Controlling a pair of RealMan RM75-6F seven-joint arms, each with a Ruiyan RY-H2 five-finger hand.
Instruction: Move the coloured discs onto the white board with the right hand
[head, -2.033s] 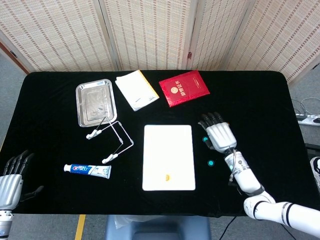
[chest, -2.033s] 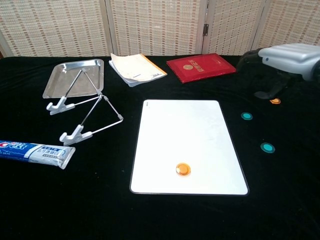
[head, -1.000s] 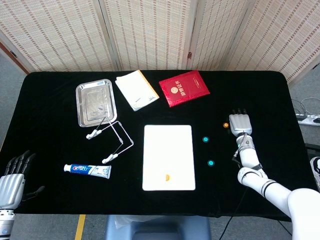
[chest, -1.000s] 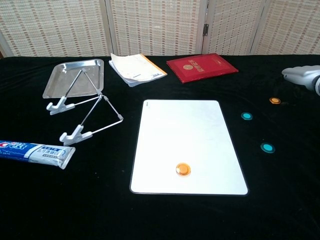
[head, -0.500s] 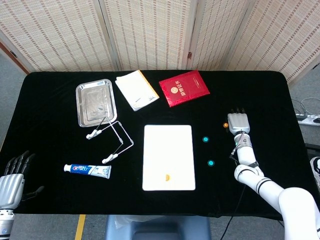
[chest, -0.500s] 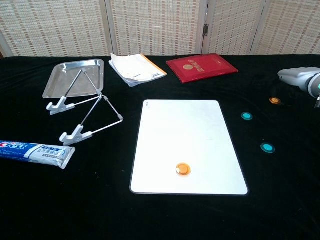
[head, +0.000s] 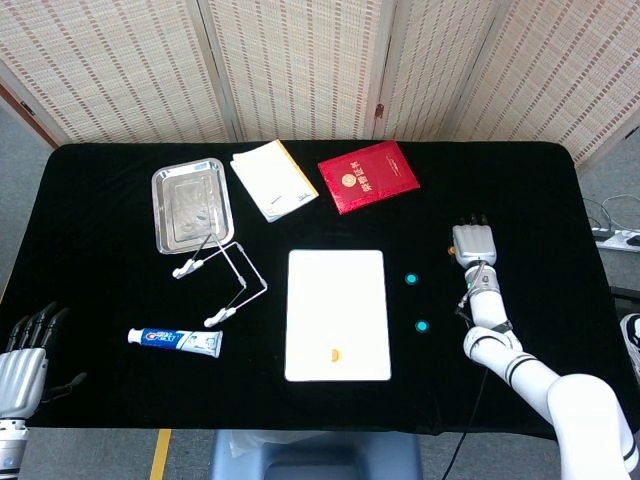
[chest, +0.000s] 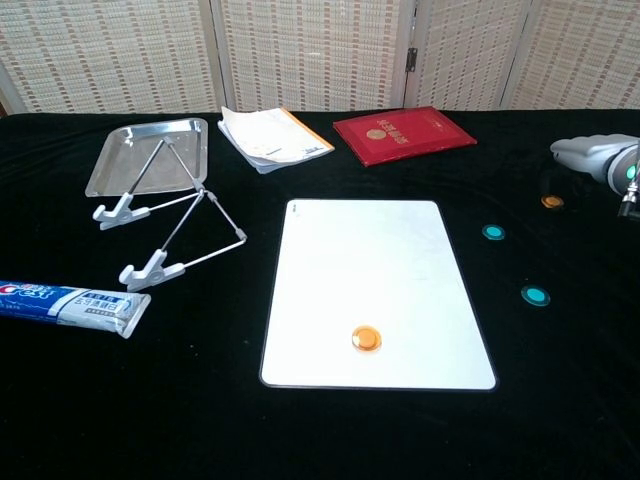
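The right hand (head: 473, 243) is hovering palm-down over the right part of the black tabletop (head: 100, 290), its fingers bent down toward the cloth and holding nothing. In the chest view only part of this hand (chest: 592, 158) is showing at the right edge, and an orange disc (chest: 552, 201) is lying on the cloth just below and beside it, right by the fingers. Two teal discs are sitting to the hand's left, between it and the white board (head: 337, 314): one (head: 411, 279) nearer the board's upper half, the other (head: 421, 326) lower down. A second orange disc (chest: 366, 338) is already resting on the white board near its front edge. Behind the board a red booklet (head: 367, 176) and a white-and-yellow notebook (head: 273, 179) are lying side by side. Further left, a metal tray (head: 191, 205) is lying flat, with a white wire stand (head: 222, 272) overlapping its near edge, and a toothpaste tube (head: 174, 341) is lying in front of that. The left hand (head: 22, 355) is waiting at the tabletop's front left corner, fingers spread and empty.
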